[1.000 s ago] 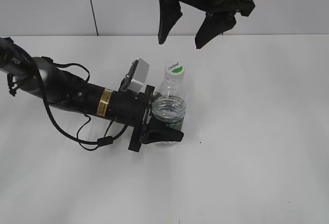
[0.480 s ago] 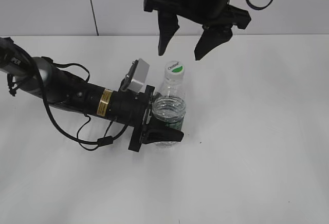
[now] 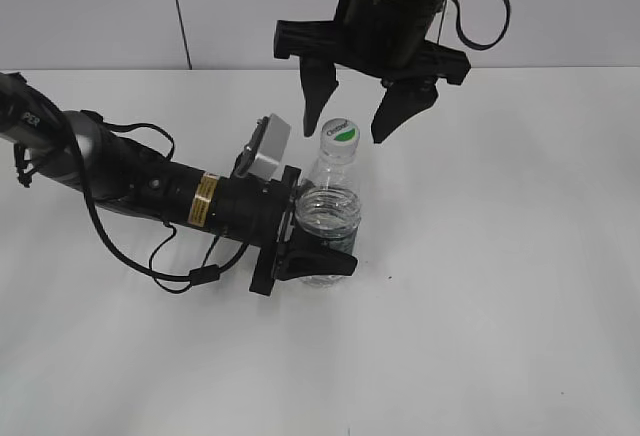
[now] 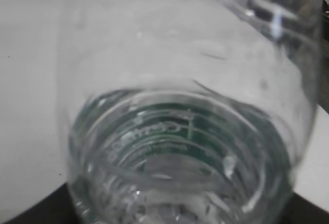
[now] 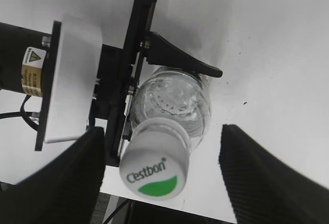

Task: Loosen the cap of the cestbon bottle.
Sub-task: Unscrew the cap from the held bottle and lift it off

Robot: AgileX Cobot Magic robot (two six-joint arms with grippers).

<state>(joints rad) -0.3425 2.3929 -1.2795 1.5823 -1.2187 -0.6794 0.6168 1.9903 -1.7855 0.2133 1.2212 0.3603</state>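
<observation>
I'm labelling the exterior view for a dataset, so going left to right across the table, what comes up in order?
Left arm → its wrist camera → left gripper, shut on the bottle → cap, with the open right gripper above it → bare table.

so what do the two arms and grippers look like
Both are black. The left arm is a grey-to-black tube with a yellow label band, loose black cables and a white wrist camera box. The left gripper and right gripper have tapered black fingers.
</observation>
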